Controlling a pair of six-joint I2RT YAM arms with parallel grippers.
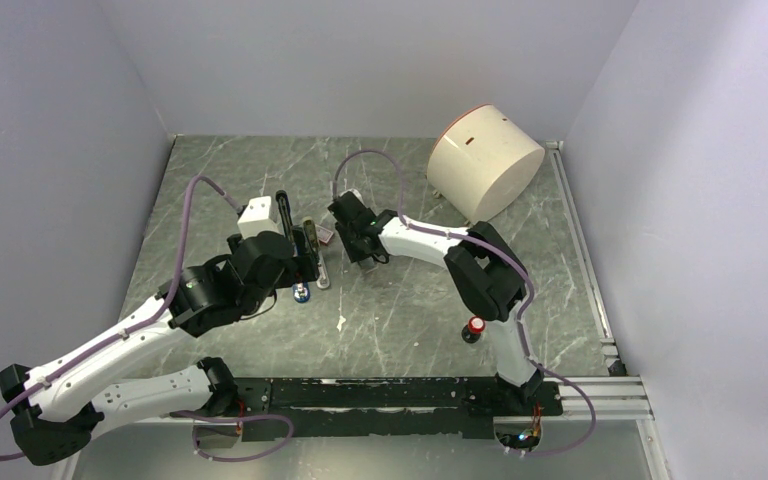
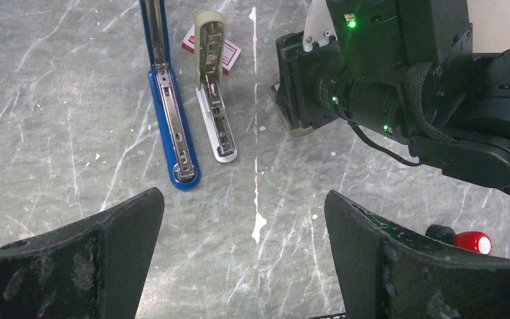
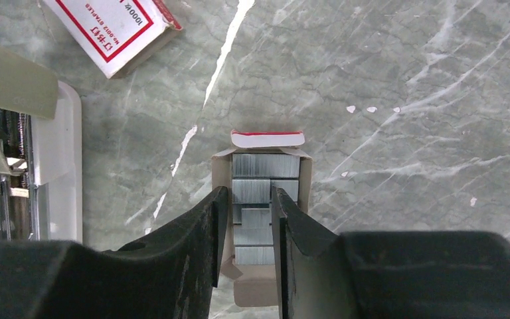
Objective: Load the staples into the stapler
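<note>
**Op 1:** Staples (image 3: 265, 166) sit in their open tray (image 3: 255, 296) on the table (image 3: 405, 100), right under my right gripper (image 3: 248, 196). The tray's length runs along the fingers.

**Op 2:** Gripping?

**Op 1:** Jaws stand narrow astride one strip (image 3: 256, 218), but I can't tell if they pinch it. Stapler (image 2: 172, 126) lies opened to the left, nearer my wide-open left gripper (image 2: 242, 199).

Blue stapler (image 2: 171, 113), red-and-white staples box (image 3: 109, 30), grey ribbed staples (image 3: 265, 166), grey-green marbled table (image 3: 405, 100)
</note>
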